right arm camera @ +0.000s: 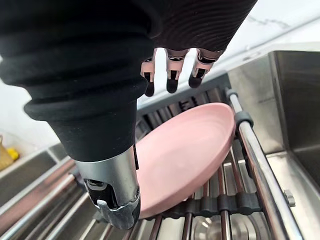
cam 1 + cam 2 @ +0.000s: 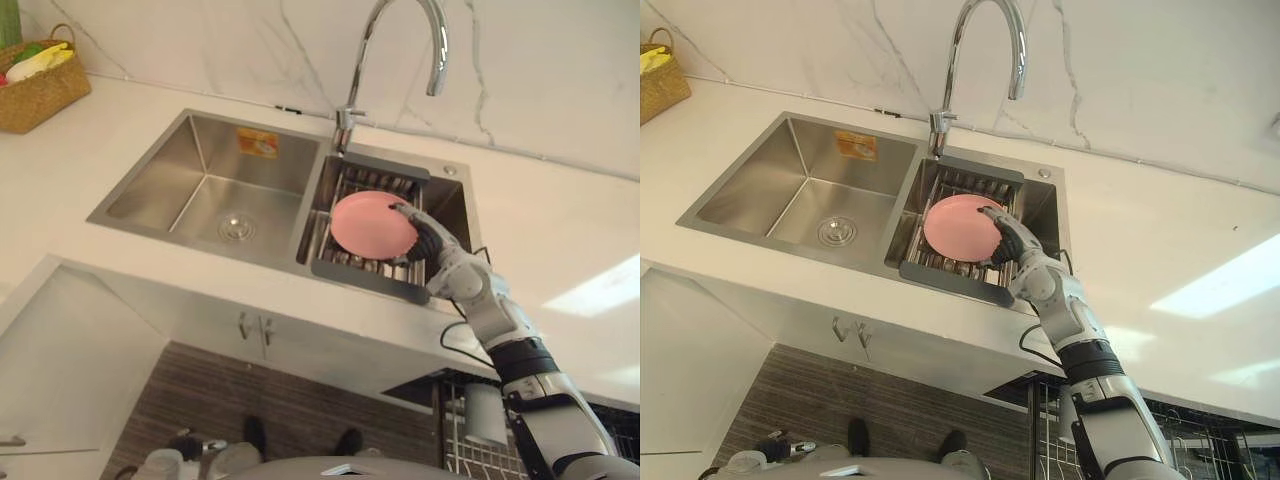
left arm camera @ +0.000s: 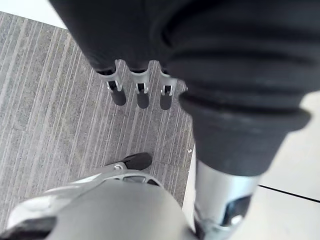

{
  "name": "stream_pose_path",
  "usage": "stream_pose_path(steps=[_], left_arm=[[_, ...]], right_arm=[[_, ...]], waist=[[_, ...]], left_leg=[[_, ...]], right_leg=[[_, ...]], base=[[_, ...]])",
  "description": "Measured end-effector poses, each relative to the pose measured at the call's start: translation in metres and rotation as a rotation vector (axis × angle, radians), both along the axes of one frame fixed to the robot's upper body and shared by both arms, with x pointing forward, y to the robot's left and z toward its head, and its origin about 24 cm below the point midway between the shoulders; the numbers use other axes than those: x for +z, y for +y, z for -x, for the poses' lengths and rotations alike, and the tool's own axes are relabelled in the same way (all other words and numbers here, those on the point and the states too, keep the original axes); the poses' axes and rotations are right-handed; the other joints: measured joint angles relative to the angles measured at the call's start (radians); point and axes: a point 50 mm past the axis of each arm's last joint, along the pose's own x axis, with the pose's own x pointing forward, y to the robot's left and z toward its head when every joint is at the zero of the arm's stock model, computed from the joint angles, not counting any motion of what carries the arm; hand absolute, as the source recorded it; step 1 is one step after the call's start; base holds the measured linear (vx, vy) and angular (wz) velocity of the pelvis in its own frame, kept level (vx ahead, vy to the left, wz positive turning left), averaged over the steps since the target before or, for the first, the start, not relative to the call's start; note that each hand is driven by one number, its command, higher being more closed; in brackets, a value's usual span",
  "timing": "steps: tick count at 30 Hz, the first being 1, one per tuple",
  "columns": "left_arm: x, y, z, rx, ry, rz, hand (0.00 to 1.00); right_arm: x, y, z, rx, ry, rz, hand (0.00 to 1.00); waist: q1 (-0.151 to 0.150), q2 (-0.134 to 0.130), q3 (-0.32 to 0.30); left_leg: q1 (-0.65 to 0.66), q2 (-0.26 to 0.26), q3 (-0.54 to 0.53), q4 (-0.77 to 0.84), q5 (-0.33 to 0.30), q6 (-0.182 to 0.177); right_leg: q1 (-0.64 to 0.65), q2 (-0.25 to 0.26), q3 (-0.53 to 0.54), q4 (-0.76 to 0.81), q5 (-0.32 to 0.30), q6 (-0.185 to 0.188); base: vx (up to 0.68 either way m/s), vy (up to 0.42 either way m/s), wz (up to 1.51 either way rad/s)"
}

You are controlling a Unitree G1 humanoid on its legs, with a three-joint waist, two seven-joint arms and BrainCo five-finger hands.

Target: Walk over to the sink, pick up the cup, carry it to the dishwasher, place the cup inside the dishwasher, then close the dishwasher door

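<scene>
We note a white veined wall behind a white counter, and set into the counter a steel sink with two basins. Below the counter's front edge there are white cabinet doors over a grey striped floor, and the wire rack of the dishwasher shows under the counter on the right. The left basin is bare steel with a round drain. A chrome faucet rises from the back rim between the basins and arches over the right one. A dark-framed rack of metal bars spans the right basin. A woven basket holding yellow and green items sits at the counter's far left, well apart from the sink. The item at the right hand is a pink plate, standing on edge and tilted in the rack. The right hand is at the plate's right rim. In the right wrist view its fingers are nearly straight and spread past the upper rim with a gap to it, and the thumb lies in front of the plate's lower edge, so the hand is not clamped on it. The left hand hangs over the floor with its fingers straight and apart, holding nothing.
</scene>
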Motion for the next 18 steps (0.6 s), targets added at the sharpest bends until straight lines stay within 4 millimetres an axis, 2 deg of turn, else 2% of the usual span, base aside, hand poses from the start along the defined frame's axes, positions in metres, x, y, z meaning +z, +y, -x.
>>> stream_pose_path(steps=[6, 14, 18], left_arm=[[-0.001, -0.004, 0.004, -0.002, 0.007, 0.024, 0.0], [0.001, -0.004, 0.0, -0.025, -0.012, 0.021, 0.0], [0.001, -0.004, -0.002, -0.026, -0.018, 0.022, 0.0]], right_arm=[[-0.009, 0.009, -0.006, 0.043, 0.037, 0.109, 0.0], [-0.022, -0.002, -0.007, -0.03, 0.026, 0.26, 0.0], [-0.031, 0.001, -0.006, -0.036, 0.043, 0.337, 0.0]], waist=[[0.011, -0.006, 0.004], [0.025, -0.014, 0.008], [0.035, -0.017, 0.01]], left_leg=[[0.004, -0.001, -0.002, 0.0, 0.0, -0.001], [0.005, -0.003, -0.015, 0.0, -0.001, -0.001], [0.004, -0.003, -0.016, 0.0, -0.001, -0.001]], right_leg=[[0.006, 0.0, -0.002, 0.0, -0.002, 0.002], [0.012, -0.002, -0.009, 0.0, -0.003, 0.004], [0.012, -0.002, -0.01, 0.0, -0.006, 0.006]], base=[[0.02, 0.004, 0.01], [0.01, 0.003, 0.02], [0.0, 0.0, 0.0]])
